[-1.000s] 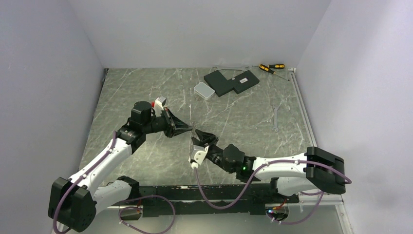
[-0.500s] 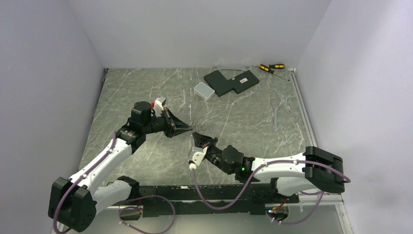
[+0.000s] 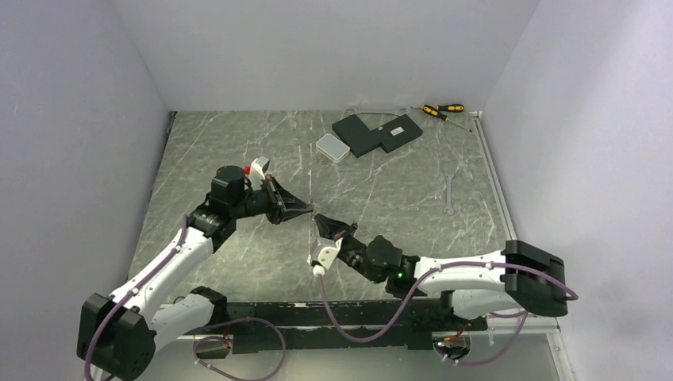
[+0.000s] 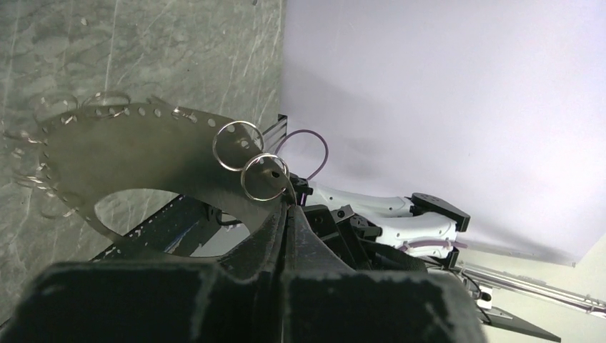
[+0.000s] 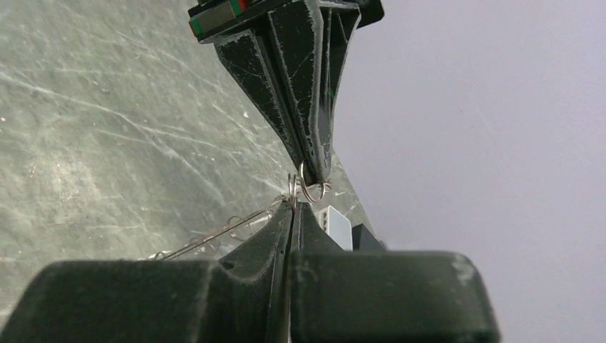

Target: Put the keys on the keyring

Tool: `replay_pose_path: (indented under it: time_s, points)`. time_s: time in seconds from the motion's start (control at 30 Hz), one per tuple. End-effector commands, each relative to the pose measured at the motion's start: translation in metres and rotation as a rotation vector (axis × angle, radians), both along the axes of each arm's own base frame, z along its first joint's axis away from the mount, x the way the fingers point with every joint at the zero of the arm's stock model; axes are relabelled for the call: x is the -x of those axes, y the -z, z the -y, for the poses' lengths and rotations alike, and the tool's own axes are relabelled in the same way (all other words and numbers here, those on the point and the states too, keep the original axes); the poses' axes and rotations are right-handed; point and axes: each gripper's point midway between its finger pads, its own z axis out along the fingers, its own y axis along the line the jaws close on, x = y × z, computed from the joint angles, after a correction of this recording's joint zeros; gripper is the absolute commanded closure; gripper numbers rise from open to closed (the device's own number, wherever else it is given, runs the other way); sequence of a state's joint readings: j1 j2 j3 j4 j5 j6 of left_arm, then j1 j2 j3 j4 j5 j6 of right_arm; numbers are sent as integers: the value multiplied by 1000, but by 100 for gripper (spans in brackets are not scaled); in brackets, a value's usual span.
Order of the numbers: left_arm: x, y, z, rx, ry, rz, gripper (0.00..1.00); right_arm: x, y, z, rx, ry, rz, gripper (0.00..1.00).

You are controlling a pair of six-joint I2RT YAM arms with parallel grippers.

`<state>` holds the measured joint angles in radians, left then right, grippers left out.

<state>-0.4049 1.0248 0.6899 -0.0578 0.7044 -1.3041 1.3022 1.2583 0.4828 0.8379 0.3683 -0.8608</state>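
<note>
The right end effector [image 3: 320,219] has just snapped shut from half open, apparently on the thin wire of the keyring [image 5: 221,233]. It sits at 5 o'clock of the left end effector [image 3: 310,209], which is clamped on one of several small rings [image 4: 264,176]. Both now seem to hold the assembly over the table [image 3: 238,159], ready for threading. Counted: one keyring, several small rings, no keys discernible. There is one wrench [image 3: 449,194] at 3 o'clock and one white box [image 3: 332,148] at 12.

Marbled tabletop [image 3: 238,143], left fingers [image 3: 298,208] and right fingers [image 3: 328,225], tips close together, wrench [image 3: 449,194] well apart
</note>
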Motion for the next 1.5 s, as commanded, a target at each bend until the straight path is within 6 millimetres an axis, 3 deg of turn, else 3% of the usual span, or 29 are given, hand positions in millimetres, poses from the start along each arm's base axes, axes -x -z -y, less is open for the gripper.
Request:
replay_pose_path:
  time_s: [0.0,0.17,0.27,0.4,0.57,0.73,0.87,1.23,1.47]
  points:
    - [3,-20,-4,28,-15,77,92,6,-33,6,-140,-52,-7,100]
    - [7,-28,-8,41,-29,110,45,15,-45,10,-204,-165,-58,100]
    - [10,-33,-15,-3,-47,152,34,22,-52,12,-222,-238,-86,100]
    - [12,-52,-27,-106,-55,300,43,32,-69,18,-306,-350,-153,100]
    - [24,-94,-46,-280,7,677,56,45,-95,31,-411,-529,-246,100]
    - [48,-121,-55,-287,34,1014,64,60,-112,30,-444,-647,-299,100]
    - [60,-133,-53,-246,63,1170,67,71,-133,32,-498,-749,-351,100]
    - [73,-114,-30,-139,286,1176,80,62,-171,20,-540,-755,-534,100]
    - [78,-118,-21,-77,342,1184,82,59,-169,13,-511,-753,-584,100]
